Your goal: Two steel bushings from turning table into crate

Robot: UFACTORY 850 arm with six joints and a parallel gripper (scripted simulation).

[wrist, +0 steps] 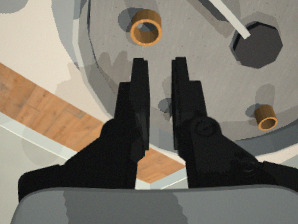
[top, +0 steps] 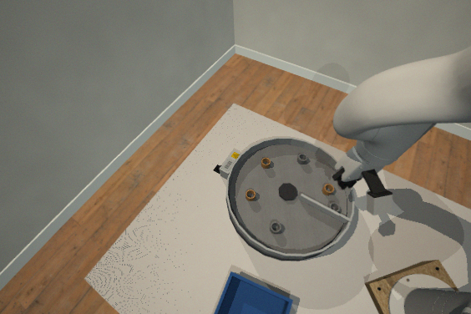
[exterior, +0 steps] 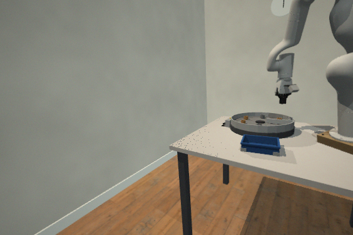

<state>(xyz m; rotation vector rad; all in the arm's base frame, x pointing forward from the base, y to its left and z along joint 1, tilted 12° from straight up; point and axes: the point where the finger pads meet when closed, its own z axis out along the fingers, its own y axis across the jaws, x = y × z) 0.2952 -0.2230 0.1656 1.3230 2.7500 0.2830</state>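
Top view, left to right: the round grey turning table with a raised rim (top: 235,175) stands on the pale table top (top: 173,234); on its disc lie 3 brass-coloured ring bushings, at far left (top: 250,194), upper left (top: 265,162) and right of the black octagonal hub (top: 328,189), and 3 grey steel ring bushings, at the near side (top: 276,227), the far side (top: 303,158) and just beyond the pale straight wiper bar (top: 335,206); the bar (top: 323,207) runs from near the hub (top: 287,191) out to the rim; the blue plastic crate (top: 252,298) sits near the lower edge, apart from the turning table and holding no bushing that can be seen.

The black 2-fingered gripper (top: 343,180) hangs above the right rim; in the exterior view it (exterior: 282,99) stands well above the disc; in the wrist view its fingers are drawn nearly together with only a slim gap, and nothing lies between them, so it is closed on air; the brass ring (wrist: 145,30) lies ahead of the fingertips.

Handling, as a judgement: a steel bushing is likely small, rigid, dense for its size and smooth, hence prone to slip or roll; the likely hold is across the outer wall from above, jaws reopened first, squeezing opposite sides low on the ring; the moving disc probably calls for timing; colour separates steel from brass.
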